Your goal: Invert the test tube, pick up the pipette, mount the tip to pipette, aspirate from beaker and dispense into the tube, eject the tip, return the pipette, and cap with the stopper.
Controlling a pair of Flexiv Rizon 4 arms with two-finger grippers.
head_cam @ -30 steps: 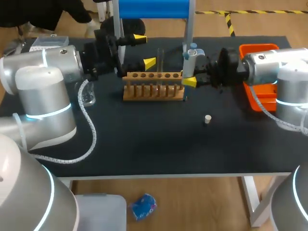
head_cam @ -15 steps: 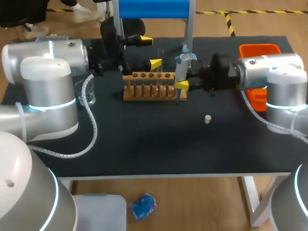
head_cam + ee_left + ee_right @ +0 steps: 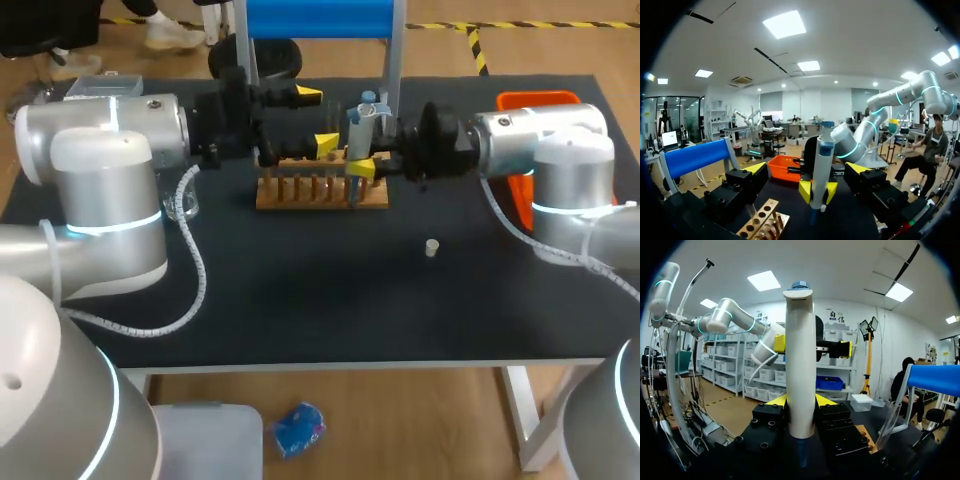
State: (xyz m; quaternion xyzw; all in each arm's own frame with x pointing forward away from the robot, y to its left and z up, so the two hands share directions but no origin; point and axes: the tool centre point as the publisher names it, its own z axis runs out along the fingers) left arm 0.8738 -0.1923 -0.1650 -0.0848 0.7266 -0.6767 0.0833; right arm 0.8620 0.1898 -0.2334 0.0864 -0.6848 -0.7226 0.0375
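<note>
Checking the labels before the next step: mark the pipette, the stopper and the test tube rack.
pipette (image 3: 357, 132), head view, on its pale barrel.
stopper (image 3: 431, 248), head view, on its side.
test tube rack (image 3: 320, 196), head view, on the wooden base's front.

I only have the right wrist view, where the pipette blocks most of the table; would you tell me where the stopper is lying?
Observer: In the head view the stopper lies alone on the black table, nearer the front edge than the wooden rack.
Operator: Thank you. Where is the orange tray?
Observer: The orange tray sits at the table's far right corner, partly hidden behind the right arm.
Operator: And the beaker?
Observer: The glass beaker stands to the left of the rack, partly hidden by the left arm's cable.
</note>
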